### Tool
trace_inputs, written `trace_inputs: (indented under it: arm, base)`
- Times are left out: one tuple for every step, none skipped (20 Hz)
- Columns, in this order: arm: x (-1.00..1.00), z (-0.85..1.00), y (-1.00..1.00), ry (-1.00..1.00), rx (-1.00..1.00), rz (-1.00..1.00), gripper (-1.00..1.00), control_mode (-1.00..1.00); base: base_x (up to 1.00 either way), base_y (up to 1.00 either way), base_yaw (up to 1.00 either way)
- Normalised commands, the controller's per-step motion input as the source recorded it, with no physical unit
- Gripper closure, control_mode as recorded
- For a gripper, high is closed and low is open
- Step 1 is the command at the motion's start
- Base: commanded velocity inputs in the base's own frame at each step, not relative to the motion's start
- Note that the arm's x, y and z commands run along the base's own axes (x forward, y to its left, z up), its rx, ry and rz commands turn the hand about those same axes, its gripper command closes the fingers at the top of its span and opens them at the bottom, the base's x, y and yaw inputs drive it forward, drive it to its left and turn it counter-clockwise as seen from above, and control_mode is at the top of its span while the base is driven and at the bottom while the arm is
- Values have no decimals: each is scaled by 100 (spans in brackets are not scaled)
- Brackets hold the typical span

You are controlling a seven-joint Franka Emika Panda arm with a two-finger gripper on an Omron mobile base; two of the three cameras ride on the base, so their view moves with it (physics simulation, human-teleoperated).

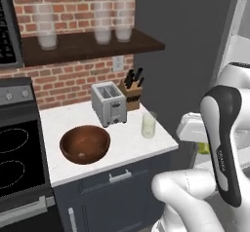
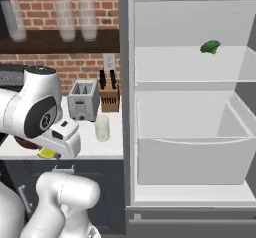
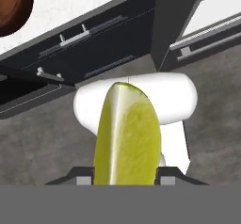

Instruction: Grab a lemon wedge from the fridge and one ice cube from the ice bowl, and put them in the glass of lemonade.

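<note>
My gripper (image 3: 123, 180) is shut on the lemon wedge (image 3: 127, 138), a yellow-green slice standing up between the fingers. The hand hangs at about counter height, in front of the cabinet, and the wedge (image 2: 46, 153) peeks out under it. The glass of lemonade (image 1: 149, 125) stands on the white counter near its right edge. Left of it sits the wooden ice bowl (image 1: 84, 155). I cannot make out the ice cube inside it. The fridge (image 2: 190, 107) stands open on the right, with white shelves and a drawer.
A toaster (image 1: 109, 103) and a knife block (image 1: 133, 93) stand behind the glass. Frosted jars (image 1: 47, 29) line the wall shelf. The stove (image 1: 14, 148) is left of the counter. A green broccoli (image 2: 210, 47) lies on the fridge's upper shelf. Blue-grey cabinet fronts (image 3: 94, 39) are below the counter.
</note>
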Motion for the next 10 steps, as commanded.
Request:
trace_inputs:
  arm:
    - [0,0,0,0,0,0,100,100]
    - [0,0,0,0,0,0,100,100]
    - [0,0,0,0,0,0,100,100]
    - [0,0,0,0,0,0,100,100]
    - [0,0,0,0,0,0,100,100]
    - [0,0,0,0,0,0,100,100]
    - [0,0,0,0,0,0,100,100]
    - [0,0,0,0,0,0,100,100]
    - [0,0,0,0,0,0,100,100]
    - [51,0,14,5,0,-7,100,-100]
  base:
    - [66,47,-44]
    - [65,44,-44]
    - [64,37,-42]
    - [71,41,-37]
    - [74,34,-29]
    - [73,21,-20]
    - [67,19,-15]
    - [62,11,-12]
    - [58,8,-7]
    - [0,0,0]
